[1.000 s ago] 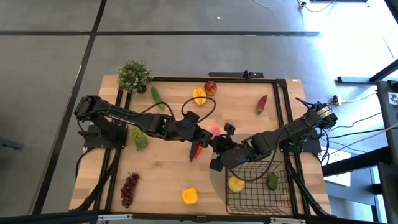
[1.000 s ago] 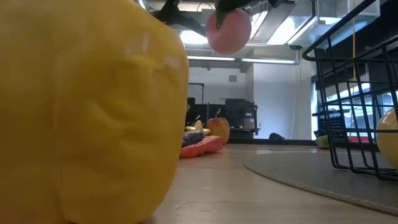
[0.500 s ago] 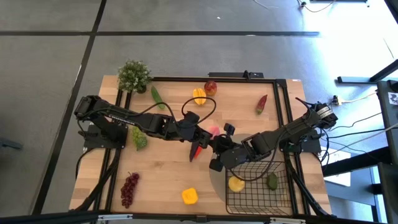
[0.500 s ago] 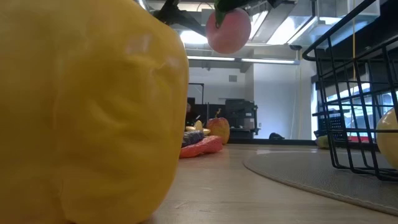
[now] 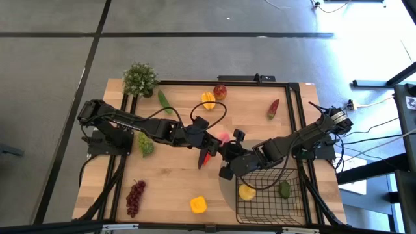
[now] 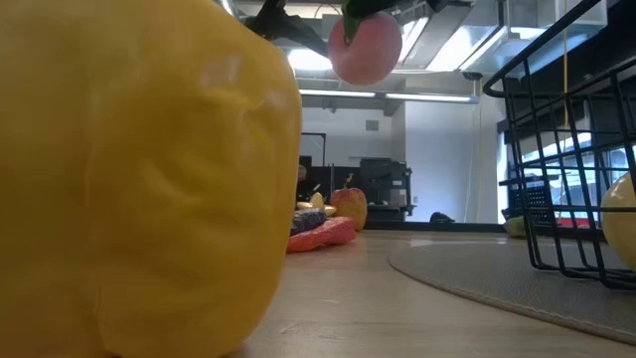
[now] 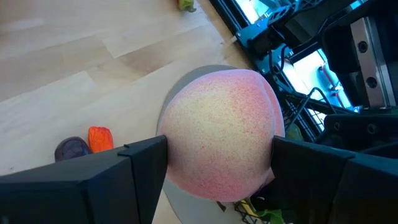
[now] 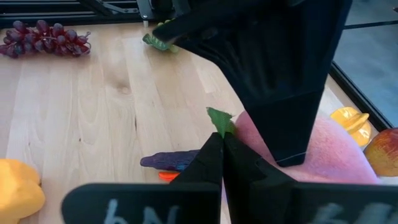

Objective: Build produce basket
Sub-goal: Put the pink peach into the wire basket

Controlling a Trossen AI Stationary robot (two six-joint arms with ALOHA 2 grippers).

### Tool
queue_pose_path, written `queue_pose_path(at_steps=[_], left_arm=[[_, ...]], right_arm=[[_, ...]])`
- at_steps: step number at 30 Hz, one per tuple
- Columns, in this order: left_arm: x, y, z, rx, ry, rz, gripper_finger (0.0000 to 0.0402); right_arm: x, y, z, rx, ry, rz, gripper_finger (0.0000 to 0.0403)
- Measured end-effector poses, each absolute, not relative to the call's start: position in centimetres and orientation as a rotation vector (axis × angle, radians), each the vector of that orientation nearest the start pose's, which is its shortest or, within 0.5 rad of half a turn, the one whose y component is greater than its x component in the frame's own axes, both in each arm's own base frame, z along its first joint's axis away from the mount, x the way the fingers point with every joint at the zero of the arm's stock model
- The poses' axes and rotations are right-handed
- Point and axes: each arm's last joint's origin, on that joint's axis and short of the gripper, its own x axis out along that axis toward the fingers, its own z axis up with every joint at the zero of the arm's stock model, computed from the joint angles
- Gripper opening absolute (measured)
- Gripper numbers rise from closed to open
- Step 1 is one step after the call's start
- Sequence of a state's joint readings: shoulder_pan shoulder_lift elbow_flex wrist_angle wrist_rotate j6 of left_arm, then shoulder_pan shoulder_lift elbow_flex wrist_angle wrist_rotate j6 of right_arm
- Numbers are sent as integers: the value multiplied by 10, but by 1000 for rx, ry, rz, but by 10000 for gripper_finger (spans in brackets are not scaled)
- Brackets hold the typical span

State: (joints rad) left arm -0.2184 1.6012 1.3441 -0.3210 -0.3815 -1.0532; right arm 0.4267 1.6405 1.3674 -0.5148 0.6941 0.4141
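Note:
A pink peach (image 5: 224, 136) hangs above the middle of the table, with both grippers on it. My left gripper (image 5: 220, 139) reaches in from the table's left and holds the peach (image 7: 217, 124). My right gripper (image 5: 231, 145) comes from the right and is shut on the peach's green leaf (image 8: 219, 119). The black wire basket (image 5: 270, 195) stands at the near right on a grey round mat (image 5: 226, 185). In it lie a yellow fruit (image 5: 246, 192) and a green one (image 5: 285, 189). In the low view the peach (image 6: 365, 48) hangs high above the table. My left gripper pinches the peach across its round body, one finger (image 7: 124, 174) on each opposite side (image 7: 171, 146). The fingers slant down from the table's left. The peach is lifted clear of the table. My right gripper pinches the peach's green leaf (image 8: 217, 124) between its shut fingertips (image 8: 214, 152), slanting down from the table's right. The leaf's tip sticks out past the fingertips. The peach (image 8: 329, 155) sits beyond them, partly behind the left gripper's finger.
A red chili (image 5: 206, 155) lies below the grippers; another (image 5: 273, 108) lies at the far right. Apple (image 5: 220, 91), star fruit and cucumber (image 5: 165, 101) lie far; green grapes (image 5: 145, 144), purple grapes (image 5: 135, 197) and a yellow pepper (image 5: 198, 205) lie left and near. A potted plant (image 5: 140, 79) stands far left.

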Motion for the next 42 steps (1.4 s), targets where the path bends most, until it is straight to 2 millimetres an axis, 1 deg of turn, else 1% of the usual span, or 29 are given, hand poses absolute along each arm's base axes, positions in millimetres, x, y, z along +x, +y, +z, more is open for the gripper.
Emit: queue_pose_path(at_steps=[4,9,14,23,29,42], left_arm=[[353,-68,311,-810,423,409,245],[353,-68,311,-741,456,361,264],[353,-69,310,-730,469,352,277],[353,-68,311,-721,452,376,275],[353,-66,312,-694,406,443,275],[353,-66,312,-690,397,458,275]], right_arm=[[330,130,295,-24,599,-382,0],[330,130,294,-22,603,-376,0],[330,130,294,-25,602,-381,0],[330,130,294,-28,603,-381,0],[330,129,294,-35,604,-385,0],[330,129,295,-72,613,-364,0]])
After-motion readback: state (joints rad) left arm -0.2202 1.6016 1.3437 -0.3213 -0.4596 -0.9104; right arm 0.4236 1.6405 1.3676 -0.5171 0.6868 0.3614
